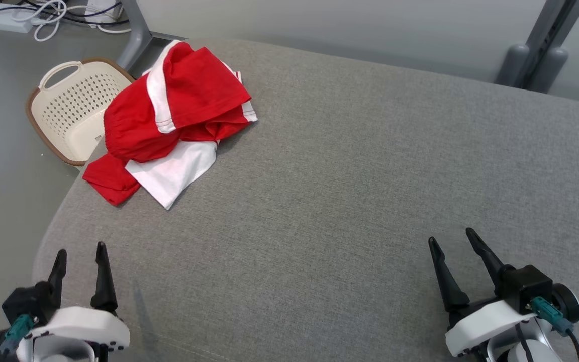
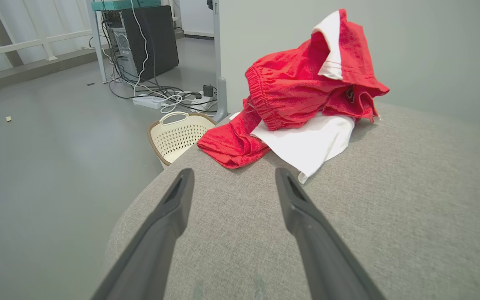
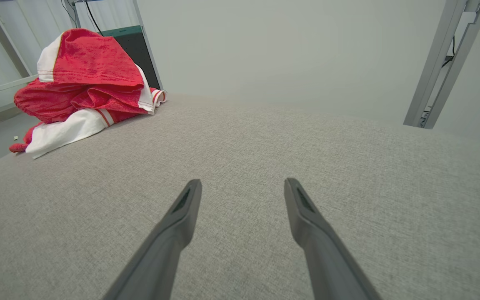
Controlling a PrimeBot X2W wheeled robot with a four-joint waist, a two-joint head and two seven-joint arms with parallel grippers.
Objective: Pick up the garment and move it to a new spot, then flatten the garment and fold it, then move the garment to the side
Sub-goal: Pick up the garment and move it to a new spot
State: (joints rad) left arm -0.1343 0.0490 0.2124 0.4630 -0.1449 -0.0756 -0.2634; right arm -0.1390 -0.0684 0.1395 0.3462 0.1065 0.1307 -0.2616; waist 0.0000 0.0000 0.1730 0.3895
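Nearest was the left gripper (image 1: 81, 248), low at the near left corner of the grey fabric worktop (image 1: 345, 176). Its jaws stood apart with nothing between them and its fingers pointed toward the far side. At the near right was the right gripper (image 1: 450, 235), jaws also apart and empty, fingers leaning a little left. Both sat over bare fabric (neither touched it).

At the far left corner of the worktop lay the garment (image 1: 174, 173), crumpled and well apart from both grippers. One white sleeve spread flat toward the near side, and the right wrist view showed thin red-and-white stripes at its seam. A red fold of it reached past the worktop's left edge. A smaller red bundle (image 1: 189, 90), with white edging and a gathered waistband, was heaped on top and hid most of the garment's body.

In the left wrist view the pile sat just beyond the fingertips, ahead and slightly right. In the right wrist view it sat far off at the upper left.

On the floor just beside that corner stood a cream basket (image 1: 71, 108) with a brown rim, partly hidden behind the pile. Further back on the floor lay a power strip (image 1: 0, 17) with tangled cables. Grey metal legs (image 1: 541, 45) stood past the worktop's far right.
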